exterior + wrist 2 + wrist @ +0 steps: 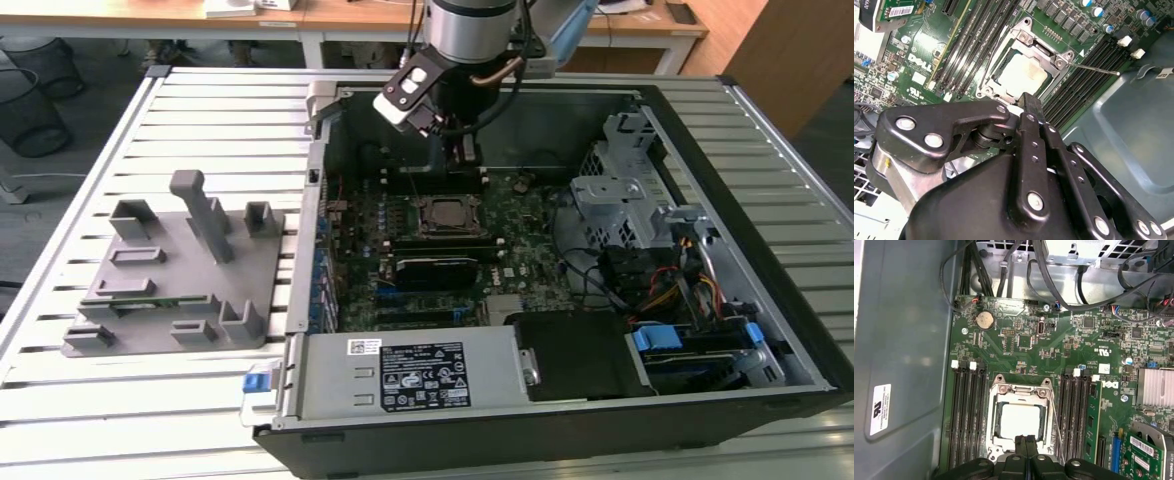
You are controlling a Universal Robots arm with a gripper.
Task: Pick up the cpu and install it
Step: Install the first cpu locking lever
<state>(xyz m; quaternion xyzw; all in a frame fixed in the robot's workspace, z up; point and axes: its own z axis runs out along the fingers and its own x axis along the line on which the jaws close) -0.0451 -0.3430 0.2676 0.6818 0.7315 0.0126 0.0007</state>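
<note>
The cpu (445,215) lies flat inside the motherboard socket (416,203), its silver-white top facing up. In both wrist views the cpu (1021,75) (1021,421) sits within the metal socket frame (1019,387), whose thin lever wire (1096,68) sticks out to one side. My gripper (461,158) hangs inside the open computer case, just above the socket's far edge. Its black fingers (1020,442) are pressed together with nothing between them, their tips at the edge of the cpu in both wrist views. The gripper (1029,100) (1026,438) is shut.
A grey plastic fixture (180,270) with upright blocks stands on the slatted table at the exterior view's left. Memory slots (966,415) flank the socket. A power supply (414,370), drive cage (627,190) and cable bundle (667,290) crowd the case.
</note>
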